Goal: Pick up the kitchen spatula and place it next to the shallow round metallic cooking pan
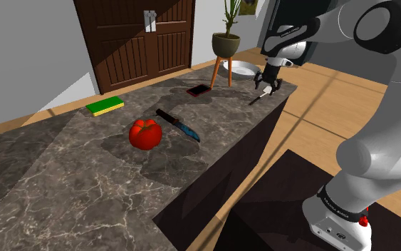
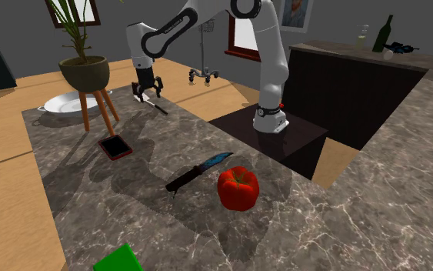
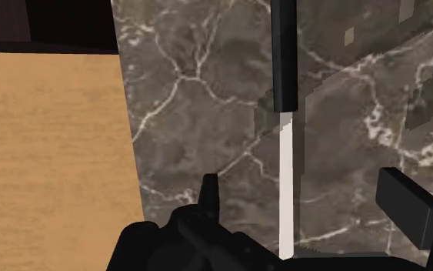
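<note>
The slim kitchen spatula with a black handle and white blade (image 3: 285, 115) lies flat on the dark veined marble surface (image 1: 85, 171), close to its edge and near the shallow round pale pan (image 1: 240, 68) beside the potted plant (image 1: 225, 43). The black jaws hang just above it, released, spread either side of the blade without touching it

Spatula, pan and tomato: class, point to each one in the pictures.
spatula (image 3: 284, 54), wrist view, on its black handle.
pan (image 2: 61, 103), second exterior view, on its bare inside.
tomato (image 1: 145, 133), shoulder view, on the middle of its body.
</note>
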Robot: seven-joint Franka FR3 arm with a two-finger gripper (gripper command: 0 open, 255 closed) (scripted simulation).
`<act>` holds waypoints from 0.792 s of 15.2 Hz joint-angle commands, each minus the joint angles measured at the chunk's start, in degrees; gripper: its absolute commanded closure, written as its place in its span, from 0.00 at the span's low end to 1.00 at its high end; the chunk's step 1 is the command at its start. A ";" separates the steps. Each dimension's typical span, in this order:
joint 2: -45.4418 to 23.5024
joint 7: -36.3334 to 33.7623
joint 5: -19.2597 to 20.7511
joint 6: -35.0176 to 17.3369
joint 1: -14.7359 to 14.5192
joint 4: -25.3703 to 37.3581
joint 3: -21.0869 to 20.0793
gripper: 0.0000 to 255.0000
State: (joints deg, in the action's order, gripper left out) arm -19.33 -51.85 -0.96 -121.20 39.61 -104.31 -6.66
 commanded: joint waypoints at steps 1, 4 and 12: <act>0.74 0.05 -0.07 1.69 0.07 0.95 -0.01 0.00; 2.47 0.15 -0.23 6.51 0.24 4.04 -0.02 0.00; 2.47 0.15 -0.23 6.51 0.24 4.04 -0.02 0.00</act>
